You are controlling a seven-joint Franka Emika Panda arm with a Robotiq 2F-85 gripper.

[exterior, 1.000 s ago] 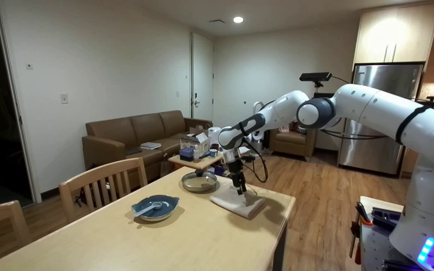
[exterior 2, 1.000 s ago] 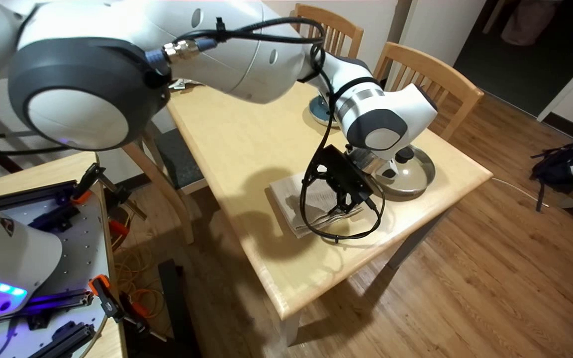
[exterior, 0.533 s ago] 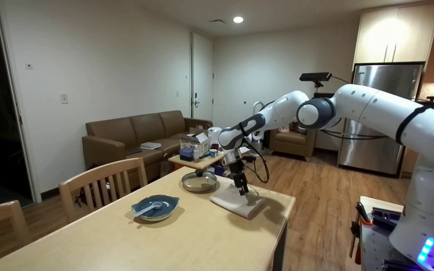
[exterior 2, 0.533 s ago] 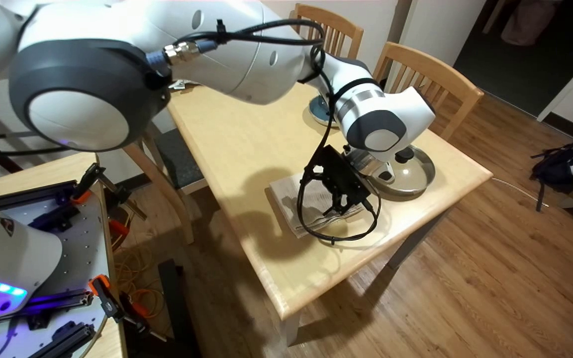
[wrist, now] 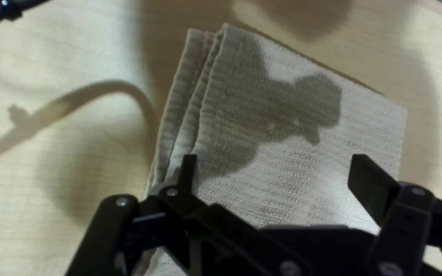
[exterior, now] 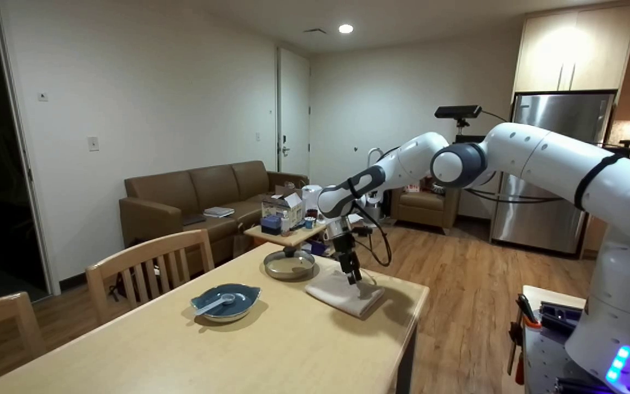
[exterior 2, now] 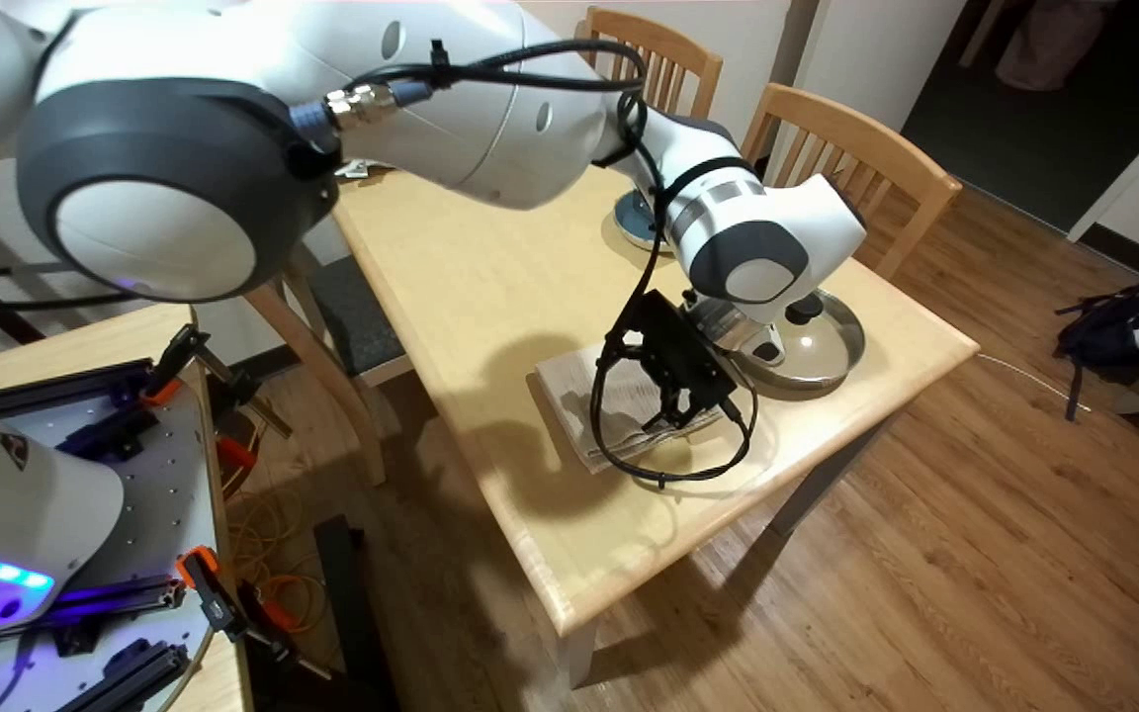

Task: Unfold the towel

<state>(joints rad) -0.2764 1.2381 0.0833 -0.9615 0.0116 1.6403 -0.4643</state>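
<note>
The towel [wrist: 301, 180] is folded into a flat stack and is set on the table [exterior: 227, 361], near one end. In the wrist view, three soft edges are seen along its left side, each one set a bit behind the next. The fingers [wrist: 374, 188] of the gripper [wrist: 274, 168] are spread wide apart over the cloth. One finger is held over the stacked edges, the other over the top layer, close to the opposite side. Whether the towel is touched by the fingertips cannot be told. Part of the top is covered by a dark shadow [wrist: 301, 99], and the near part is hidden by the gripper.

In both exterior views, a strip of wood is seen between the towel and the end of the table. A round glass lid [exterior: 289, 266] with a dark knob [exterior: 290, 251] is set just beside the towel, so less room is left there. More room is found toward the blue dish [exterior: 245, 298], which is placed well apart from the cloth, with a pale spoon [exterior: 212, 305] laid across it. In an exterior view, a loop of black cable [exterior 2: 661, 480] is hung beside the gripper, in front of the towel.
</note>
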